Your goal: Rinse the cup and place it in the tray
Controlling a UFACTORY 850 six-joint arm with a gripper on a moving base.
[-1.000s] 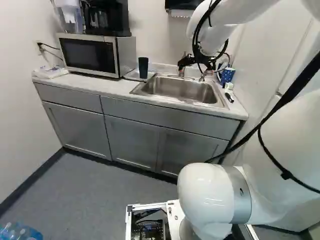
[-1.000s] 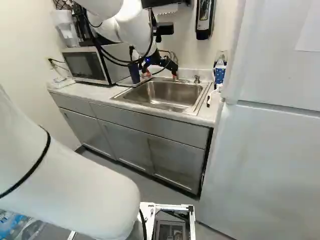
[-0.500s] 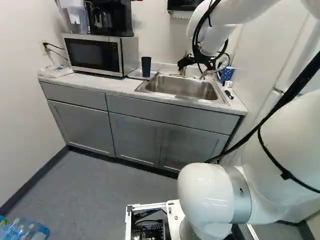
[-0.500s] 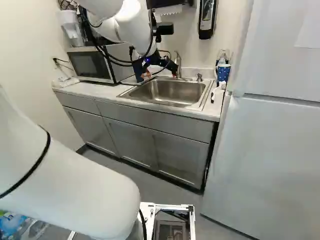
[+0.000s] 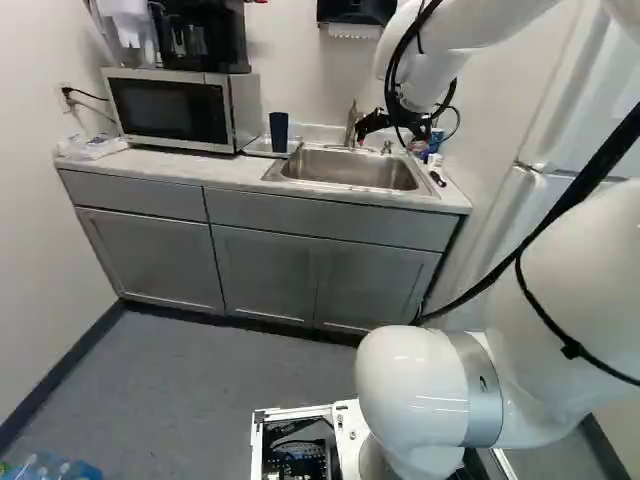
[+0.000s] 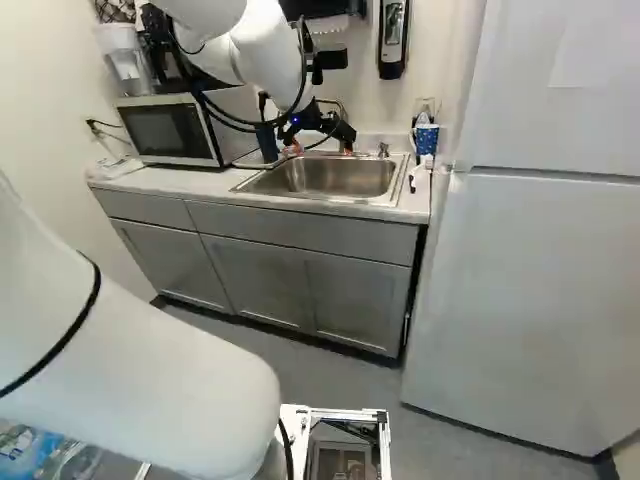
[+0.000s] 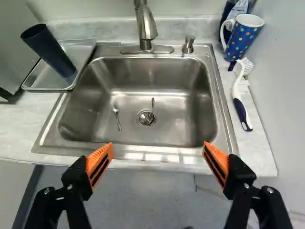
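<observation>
In the left base view my gripper (image 5: pixel 372 124) hangs over the back of the sink (image 5: pixel 350 170), near the faucet. The wrist view shows the gripper (image 7: pixel 157 157) open, nothing between its orange pads, with the sink basin (image 7: pixel 190 129) ahead of it. A dark blue cup (image 7: pixel 50 51) stands on the metal tray (image 7: pixel 47 88) beside the sink, apart from the gripper. Across the sink, a polka-dot mug (image 7: pixel 242 39) stands on the counter by the wall.
The faucet (image 7: pixel 146 28) rises behind the basin, where two spoons lie (image 7: pixel 117 119). A dish brush (image 7: pixel 239 98) lies beside the sink. A microwave (image 5: pixel 172 108) is past the tray; a white fridge (image 6: pixel 530 290) stands right of the counter in the right base view.
The base has moved: counter, sink and fridge have shifted left in both base views. My arm holds its pose above its lowest joint. The dark cup has stayed on the tray.
</observation>
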